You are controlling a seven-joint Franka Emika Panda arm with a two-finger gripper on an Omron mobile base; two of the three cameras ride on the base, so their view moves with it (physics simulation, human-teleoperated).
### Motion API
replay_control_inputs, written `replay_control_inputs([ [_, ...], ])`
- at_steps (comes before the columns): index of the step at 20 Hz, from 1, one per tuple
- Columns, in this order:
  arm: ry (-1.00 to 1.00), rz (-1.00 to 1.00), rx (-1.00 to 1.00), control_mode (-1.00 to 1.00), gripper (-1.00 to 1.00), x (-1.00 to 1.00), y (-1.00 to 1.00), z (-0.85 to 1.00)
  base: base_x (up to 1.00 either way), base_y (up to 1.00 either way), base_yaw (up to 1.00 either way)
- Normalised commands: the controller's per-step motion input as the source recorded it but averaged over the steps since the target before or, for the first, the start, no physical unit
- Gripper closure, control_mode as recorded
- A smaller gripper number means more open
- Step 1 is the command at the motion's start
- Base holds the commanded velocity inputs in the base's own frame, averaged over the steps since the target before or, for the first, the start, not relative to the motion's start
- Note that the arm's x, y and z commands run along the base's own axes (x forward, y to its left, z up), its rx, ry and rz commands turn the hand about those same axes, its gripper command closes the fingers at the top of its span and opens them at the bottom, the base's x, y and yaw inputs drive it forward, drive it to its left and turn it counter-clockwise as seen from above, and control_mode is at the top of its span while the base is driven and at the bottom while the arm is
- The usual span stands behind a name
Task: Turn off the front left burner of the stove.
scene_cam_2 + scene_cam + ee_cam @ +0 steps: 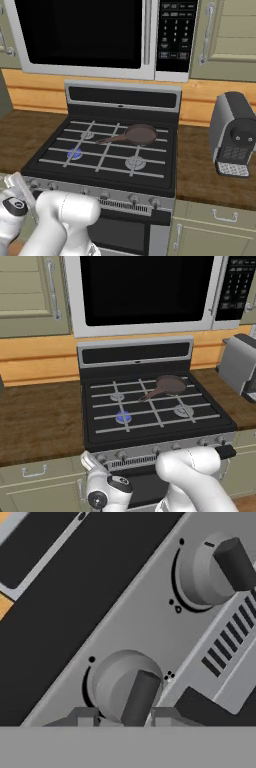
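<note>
I see gripper (120, 718) at stove (150, 406) front edge, jaws spread around knob (125, 687), contact unclear. Front left burner (123, 416) glows blue.

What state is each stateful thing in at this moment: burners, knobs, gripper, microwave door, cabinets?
Small round pale-grey front left burner: lit, blue ring showing.
Wider silver ring burner: no flame visible.
Nearer round grey knob with dark handle: between the fingertips, contact unclear.
Farther grey knob: untouched.
Two-finger gripper: open, straddling the nearer knob.
Brown frying pan: upright on the rear grate.
White microwave: door closed.
Green upper cabinet: closed.
</note>
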Motion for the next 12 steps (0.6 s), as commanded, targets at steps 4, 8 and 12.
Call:
replay_control_inputs([
  [4, 0.0, -0.3, 0.68, -1.0, 1.0, 0.15, -0.58, 0.36, 0.0, 0.0, 0.0],
  [8, 0.0, -0.34, 0.76, -1.0, 1.0, 0.14, -0.58, 0.28, 0.0, 0.0, 0.0],
  [12, 0.0, -0.39, 0.78, -1.0, 1.0, 0.06, -0.55, 0.16, 0.0, 0.0, 0.0],
])
